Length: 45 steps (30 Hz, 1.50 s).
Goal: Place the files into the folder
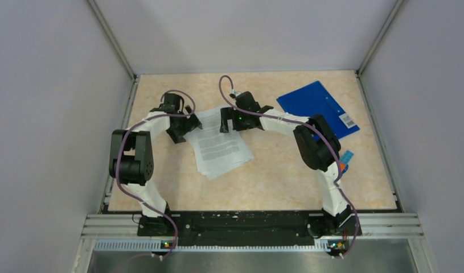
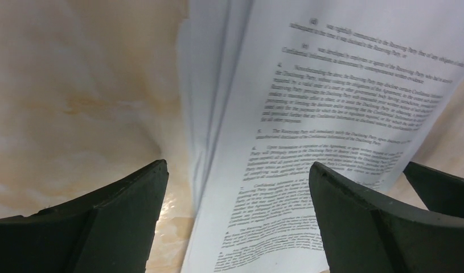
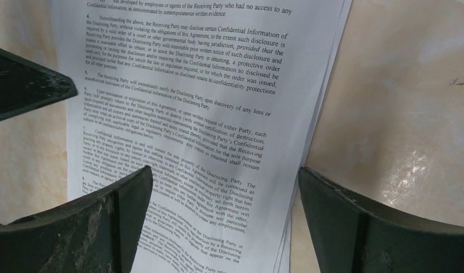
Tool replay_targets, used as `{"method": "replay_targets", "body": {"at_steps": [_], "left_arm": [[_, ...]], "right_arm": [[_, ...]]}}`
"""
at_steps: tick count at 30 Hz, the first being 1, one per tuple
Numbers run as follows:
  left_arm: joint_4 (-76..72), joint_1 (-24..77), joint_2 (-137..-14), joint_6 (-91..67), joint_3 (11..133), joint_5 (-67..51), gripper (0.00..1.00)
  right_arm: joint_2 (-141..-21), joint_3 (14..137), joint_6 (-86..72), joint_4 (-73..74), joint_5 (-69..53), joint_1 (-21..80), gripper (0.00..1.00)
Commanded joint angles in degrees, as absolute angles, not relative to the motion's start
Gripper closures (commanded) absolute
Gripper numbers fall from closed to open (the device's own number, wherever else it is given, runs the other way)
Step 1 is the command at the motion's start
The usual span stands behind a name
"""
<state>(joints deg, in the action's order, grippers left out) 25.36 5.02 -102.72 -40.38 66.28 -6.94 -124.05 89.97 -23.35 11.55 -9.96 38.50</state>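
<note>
- the files (image 1: 218, 145), a loose stack of white paper sheets printed with black text, lie flat on the beige mottled table (image 1: 275, 187), right between the two grippers. the sheets are slightly fanned, so their edges step.
- the left gripper (image 1: 180, 132) hangs low at the stack's left edge, jaws spread wide and gripping nothing. in its wrist view the outer finger stands over bare table and the inner one over the printed page, so the paper's edge runs through the gap. that looks like a set-up for squaring or pinching that side.
- the right gripper (image 1: 224, 121) mirrors it at the stack's far right corner, equally wide and empty. the inner finger is over the text and the outer one over the table.
- the folder (image 1: 315, 105), a bright blue rectangular plastic one, lies flat beyond the right gripper's outer side, well apart from the papers. its white barcode label (image 1: 347, 120) faces up and it appears closed.
- a small orange-and-blue object (image 1: 344, 159) sits by the right arm's elbow, near the folder's near corner.
- judgement: no sheet is in the folder yet. thin paper lying flat on a table is hard to lift, which likely explains both grippers working the edges.
</note>
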Motion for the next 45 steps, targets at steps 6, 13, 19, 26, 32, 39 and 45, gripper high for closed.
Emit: {"method": "replay_targets", "body": {"at_steps": [6, 13, 19, 26, 32, 39, 45], "left_arm": [[32.9, -1.66, -87.78, -33.61, 68.92, 5.29, 0.02], [35.78, -1.92, -81.73, -30.97, 73.39, 4.84, 0.02], [34.46, -1.86, -79.28, -30.94, 72.93, 0.95, 0.02], [32.27, -1.65, -79.57, -32.35, 72.24, -7.75, 0.02], [29.23, 4.56, -79.13, -35.9, 71.49, -10.44, 0.02], [23.36, 15.19, -77.2, -40.51, 64.08, -14.97, 0.02], [21.45, 20.88, -73.4, -40.88, 58.2, -16.85, 0.02]], "right_arm": [[-123.99, 83.13, -30.58, 14.52, -6.02, 42.37, 0.01], [-127.74, 86.19, -41.14, 9.15, -5.93, 52.28, 0.01], [-133.47, 96.14, -45.09, 9.52, -4.53, 58.21, 0.01], [-125.69, 91.32, -38.96, 6.85, -2.95, 53.84, 0.01], [-110.32, 85.61, -29.18, 8.97, 1.97, 44.03, 0.01], [-104.35, 81.59, -22.13, 7.26, 1.77, 20.48, 0.01], [-107.49, 82.87, -23.22, 2.35, 0.3, 3.57, 0.01]]}}
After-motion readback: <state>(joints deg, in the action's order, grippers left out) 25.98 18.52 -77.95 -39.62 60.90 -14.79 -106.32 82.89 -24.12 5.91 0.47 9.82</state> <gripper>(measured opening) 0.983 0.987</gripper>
